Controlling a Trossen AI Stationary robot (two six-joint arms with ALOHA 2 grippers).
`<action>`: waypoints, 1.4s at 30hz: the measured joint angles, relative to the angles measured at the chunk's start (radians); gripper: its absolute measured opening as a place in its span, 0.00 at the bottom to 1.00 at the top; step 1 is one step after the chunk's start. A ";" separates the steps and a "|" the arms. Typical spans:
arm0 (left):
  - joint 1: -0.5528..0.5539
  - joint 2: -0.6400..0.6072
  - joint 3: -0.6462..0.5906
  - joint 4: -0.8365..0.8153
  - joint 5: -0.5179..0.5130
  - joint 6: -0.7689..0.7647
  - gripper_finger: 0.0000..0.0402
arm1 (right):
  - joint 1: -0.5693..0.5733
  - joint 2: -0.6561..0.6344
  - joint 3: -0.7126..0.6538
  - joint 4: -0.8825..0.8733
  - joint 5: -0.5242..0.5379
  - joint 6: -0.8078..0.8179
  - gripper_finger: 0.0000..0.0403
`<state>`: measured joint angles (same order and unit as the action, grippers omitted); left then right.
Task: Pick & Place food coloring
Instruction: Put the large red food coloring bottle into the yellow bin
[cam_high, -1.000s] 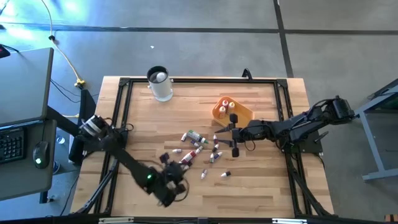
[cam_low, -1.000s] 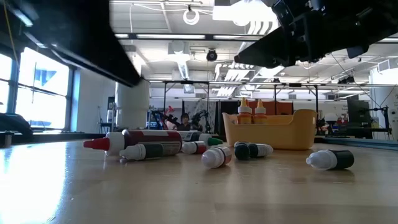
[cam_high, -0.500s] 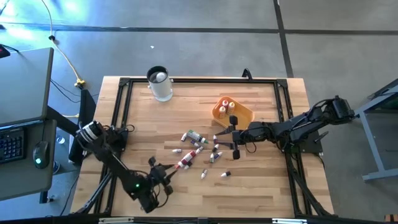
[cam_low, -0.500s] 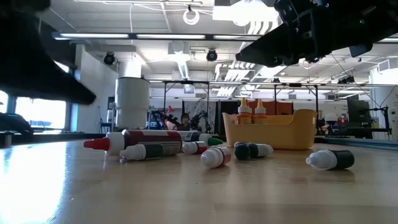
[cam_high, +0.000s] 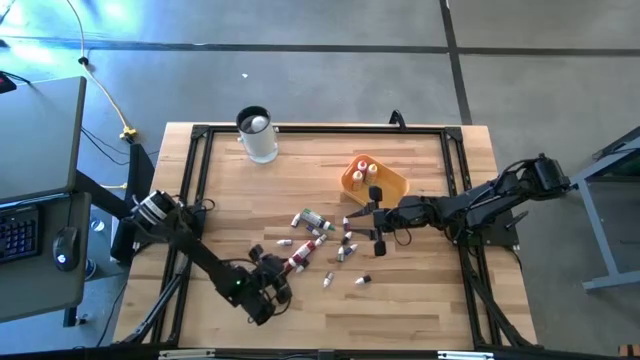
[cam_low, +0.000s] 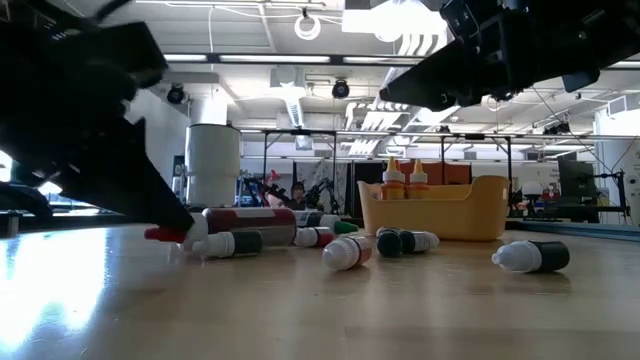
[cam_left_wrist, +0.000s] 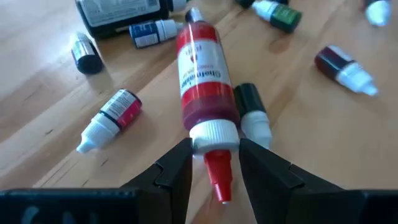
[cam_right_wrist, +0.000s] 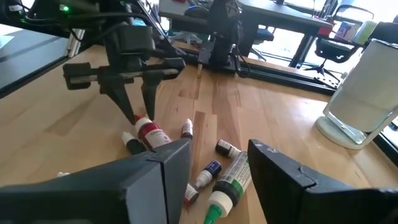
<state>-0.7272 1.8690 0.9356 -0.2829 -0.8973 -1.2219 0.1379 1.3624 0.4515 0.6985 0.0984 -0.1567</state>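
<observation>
Red-bodied food coloring bottle (cam_left_wrist: 206, 93), white collar, pointed red cap.

The red bottle (cam_left_wrist: 204, 90) lying between the left gripper's fingers carries a white label with dark print running across its width. One bolder line, "Chefmaster", and a few smaller lines show, but the smaller letters are too blurred to read. The large dark bottle (cam_left_wrist: 121, 10) beyond it has a white panel of fine print, also unreadable. A small red bottle with a white cap (cam_left_wrist: 111, 117) bears a striped label with no legible word. No other text, number or sign can be read in any view.
</observation>
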 joint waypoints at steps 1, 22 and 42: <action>0.011 0.000 0.000 0.000 0.019 0.010 0.32 | 0.000 0.000 0.000 -0.002 0.000 0.000 0.38; 0.021 0.000 0.000 0.000 -0.037 0.091 0.32 | 0.000 0.000 0.000 -0.067 -0.003 0.029 0.38; 0.088 -0.003 0.000 0.011 0.174 0.084 0.32 | 0.000 0.098 0.000 0.035 0.001 -0.070 0.38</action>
<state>-0.6395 1.8660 0.9360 -0.2718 -0.7232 -1.1378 0.1375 1.4609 0.4515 0.7339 0.0996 -0.2263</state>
